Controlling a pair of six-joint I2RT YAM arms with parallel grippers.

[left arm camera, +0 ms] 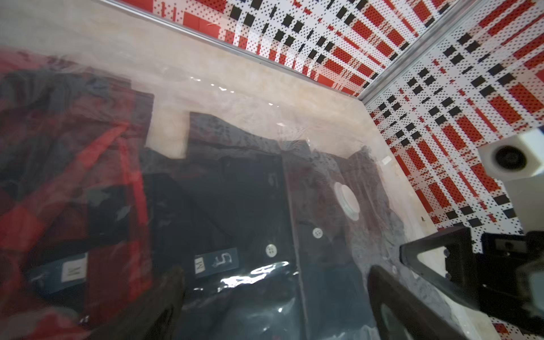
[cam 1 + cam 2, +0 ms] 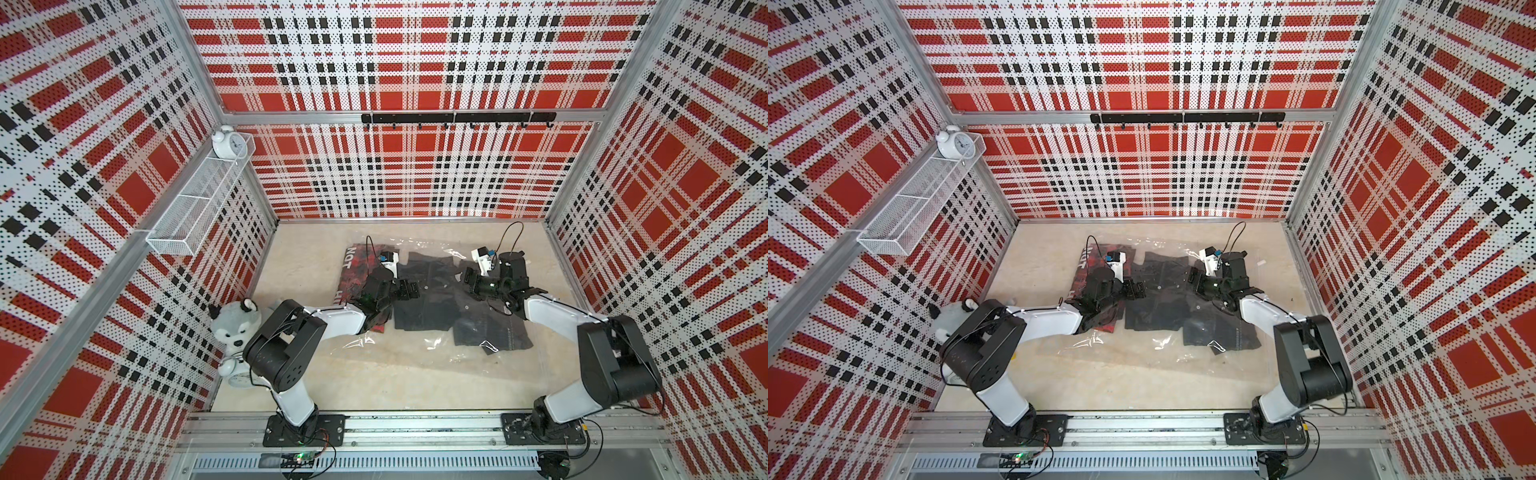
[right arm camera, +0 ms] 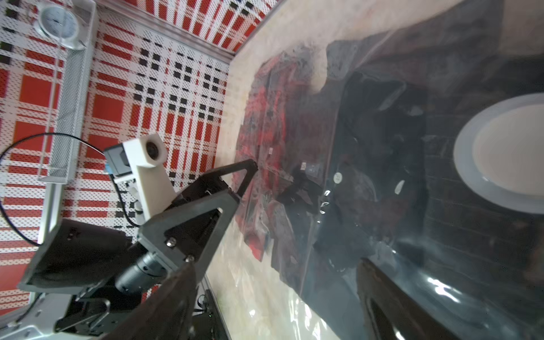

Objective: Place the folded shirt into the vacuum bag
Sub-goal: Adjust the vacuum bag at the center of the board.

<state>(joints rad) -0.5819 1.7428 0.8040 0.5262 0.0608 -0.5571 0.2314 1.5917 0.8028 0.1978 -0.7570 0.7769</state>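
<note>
Folded shirt is seen through the vacuum bag, flat on the desk; insertion is judged largely done. Left end effector and right end effector are spread wide, empty.

Plaid of red, white and black, peppered with tiny dots, across the walls. Pale beige, faintly marbled, for the table. Clear and glossy, with white glints, for the vacuum bag; white for its round valve disc. Very dark, near-black blue for the shirt, with white buttons. Red and black blotches, plus white lettering, on the other garment. White for the alarm clock and wire basket. Grey, white and black on the plush toy. Black for the left claw, right claw and hook rail.
</note>
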